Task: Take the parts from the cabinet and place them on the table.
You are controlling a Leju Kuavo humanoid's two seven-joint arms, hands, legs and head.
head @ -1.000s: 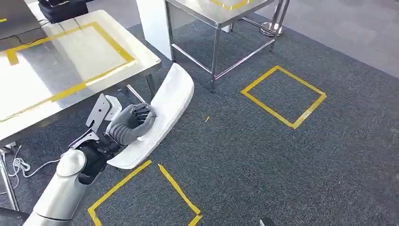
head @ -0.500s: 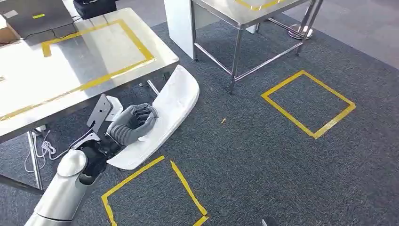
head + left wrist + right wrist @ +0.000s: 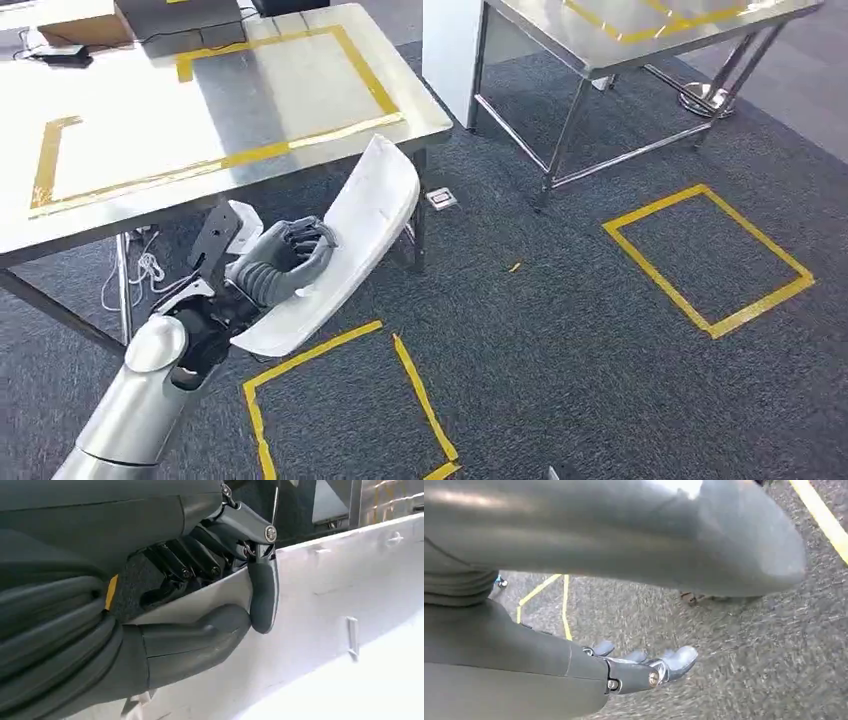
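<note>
Left hand (image 3: 283,258) grips a long white curved part (image 3: 350,250) at mid-length, thumb and dark fingers (image 3: 262,597) wrapped over its edge. Part is held in the air, tilted, upper end just beside the near corner of the steel table (image 3: 120,190) with yellow tape outlines, lower end over a yellow taped square (image 3: 345,400) on grey carpet. Right hand (image 3: 644,667) hangs above the carpet, fingers apart, holding nothing. A second steel table (image 3: 640,40) stands beyond.

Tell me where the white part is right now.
In the head view, the white part is held in the left robot hand, low on the left, its far end just before the steel table's near edge, above the carpet.
</note>
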